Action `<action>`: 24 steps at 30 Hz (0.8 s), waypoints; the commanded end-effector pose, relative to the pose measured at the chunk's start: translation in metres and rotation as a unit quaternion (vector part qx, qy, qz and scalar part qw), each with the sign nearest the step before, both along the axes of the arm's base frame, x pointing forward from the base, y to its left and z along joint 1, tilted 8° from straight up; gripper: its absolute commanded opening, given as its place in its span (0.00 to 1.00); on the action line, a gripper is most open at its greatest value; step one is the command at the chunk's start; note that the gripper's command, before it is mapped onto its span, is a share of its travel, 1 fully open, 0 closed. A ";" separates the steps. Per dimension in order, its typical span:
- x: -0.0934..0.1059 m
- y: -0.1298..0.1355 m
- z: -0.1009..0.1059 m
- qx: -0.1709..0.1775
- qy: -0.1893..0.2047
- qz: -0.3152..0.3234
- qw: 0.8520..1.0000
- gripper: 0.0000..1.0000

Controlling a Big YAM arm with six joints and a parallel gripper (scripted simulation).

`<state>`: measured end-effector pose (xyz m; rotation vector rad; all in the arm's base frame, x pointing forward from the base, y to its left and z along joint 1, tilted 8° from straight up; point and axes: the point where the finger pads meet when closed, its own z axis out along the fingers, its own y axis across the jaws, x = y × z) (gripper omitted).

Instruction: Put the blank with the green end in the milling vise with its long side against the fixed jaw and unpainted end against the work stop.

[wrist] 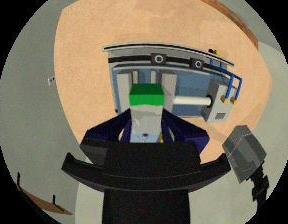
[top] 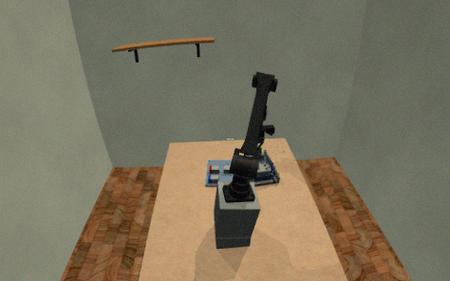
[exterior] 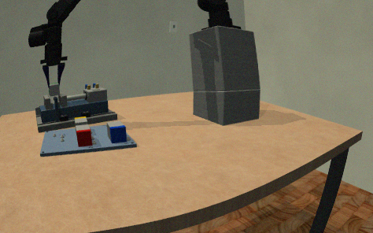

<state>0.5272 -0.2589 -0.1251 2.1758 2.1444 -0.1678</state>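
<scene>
My gripper (exterior: 53, 83) (wrist: 147, 121) is shut on the grey blank with the green end (exterior: 54, 90) (wrist: 148, 95) and holds it just above the milling vise (exterior: 74, 106) (wrist: 128, 82) (top: 270, 176), over the end far from the hosed jaw (exterior: 96, 94) (wrist: 220, 98). In the wrist view the green end points away from me, toward the vise's far rail. The low bars and the work stop are mostly hidden by the blank. The blue plate (exterior: 60, 146) (top: 211, 164) in front of the vise carries a red-ended blank (exterior: 83, 136), a yellow-ended blank (exterior: 81, 119) and a blue-ended blank (exterior: 117, 133).
The arm's tall grey pedestal (exterior: 225, 75) (top: 236, 215) stands on the wooden table (exterior: 200, 157) to the right of the plate. Two small pegs (exterior: 61, 137) stand on the plate's left part. A wall shelf (top: 162, 44) hangs high behind.
</scene>
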 end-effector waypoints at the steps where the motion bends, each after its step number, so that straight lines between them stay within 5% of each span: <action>1: 0.021 -0.014 0.005 -0.009 -0.022 0.002 1.000 0.00; 24: 0.023 -0.016 0.002 -0.011 -0.026 0.002 1.000 0.00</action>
